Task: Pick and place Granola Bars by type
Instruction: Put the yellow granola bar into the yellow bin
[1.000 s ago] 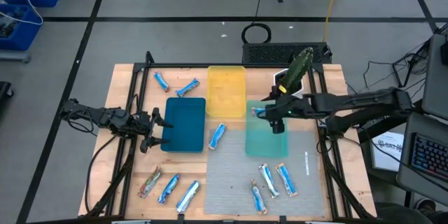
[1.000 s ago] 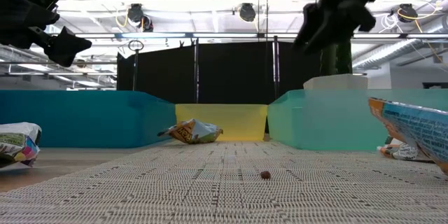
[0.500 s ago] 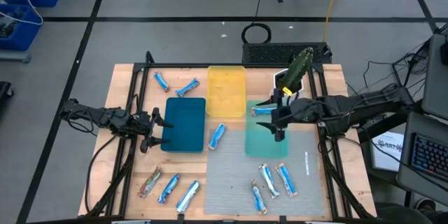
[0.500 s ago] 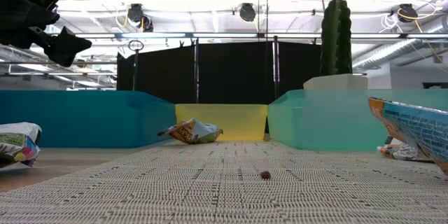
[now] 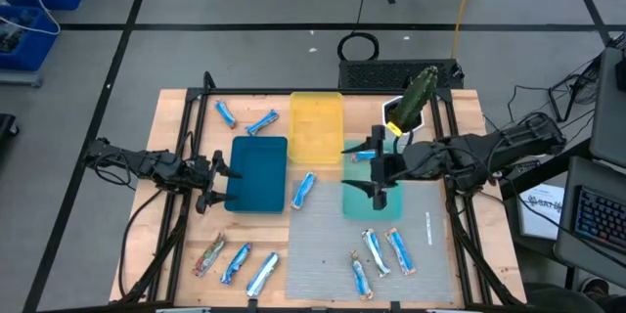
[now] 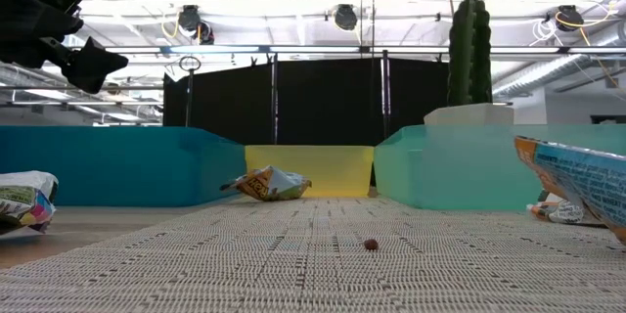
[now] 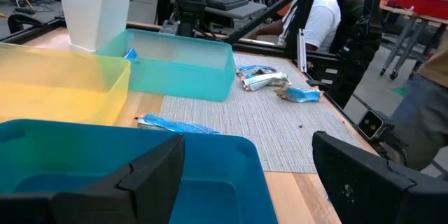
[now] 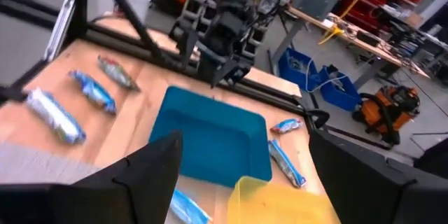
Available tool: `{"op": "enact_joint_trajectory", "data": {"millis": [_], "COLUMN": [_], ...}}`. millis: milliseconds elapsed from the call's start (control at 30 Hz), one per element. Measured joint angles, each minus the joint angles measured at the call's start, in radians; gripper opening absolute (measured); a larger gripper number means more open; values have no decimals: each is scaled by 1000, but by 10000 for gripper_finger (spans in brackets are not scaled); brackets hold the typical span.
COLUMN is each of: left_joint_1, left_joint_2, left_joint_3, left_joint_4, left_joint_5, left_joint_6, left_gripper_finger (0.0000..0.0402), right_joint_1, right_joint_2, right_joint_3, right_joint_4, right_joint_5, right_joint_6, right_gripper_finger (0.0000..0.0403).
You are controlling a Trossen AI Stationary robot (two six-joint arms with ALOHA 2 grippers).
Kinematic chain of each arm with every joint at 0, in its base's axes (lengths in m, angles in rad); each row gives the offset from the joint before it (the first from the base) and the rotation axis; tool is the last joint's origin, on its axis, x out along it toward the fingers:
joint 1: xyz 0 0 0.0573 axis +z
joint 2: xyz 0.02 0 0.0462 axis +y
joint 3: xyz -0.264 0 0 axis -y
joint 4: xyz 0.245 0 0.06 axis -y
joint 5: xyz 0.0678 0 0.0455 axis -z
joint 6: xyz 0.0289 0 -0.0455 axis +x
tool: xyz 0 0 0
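High view: right gripper (image 5: 378, 169) has swung back over the teal tray (image 5: 371, 205), jaws wide and empty, one blue bar (image 5: 364, 156) dropped just behind them. Left gripper (image 5: 217, 184) waits beside the blue tray (image 5: 256, 173), jaws apart, empty.

One camera is looking straight down on the whole worktop (image 5: 176, 108) from well above. A second is sitting at mat level, facing across toward the blue tray (image 6: 108, 164), yellow tray (image 6: 323, 168) and teal tray (image 6: 440, 166). Each wrist camera is looking forward between its own dark fingers. The left one is sitting close over the blue tray; both wrist cameras are sharing it.
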Motion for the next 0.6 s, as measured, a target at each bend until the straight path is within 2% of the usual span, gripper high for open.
{"op": "enact_joint_trajectory", "data": {"millis": [267, 467, 600], "left_joint_1": [0, 0, 0], "left_joint_2": [0, 0, 0], "left_joint_3": [0, 0, 0], "left_joint_4": [0, 0, 0], "left_joint_5": [0, 0, 0], "left_joint_6": [1, 1, 1], "left_gripper_finger": [310, 310, 310], "right_joint_1": [7, 5, 5], "right_joint_2": [28, 46, 56], "right_joint_3": [36, 36, 36], "right_joint_4": [92, 186, 277], "right_joint_5": [89, 180, 194], "right_joint_6": [89, 63, 63], "right_gripper_finger": [303, 303, 303]}}
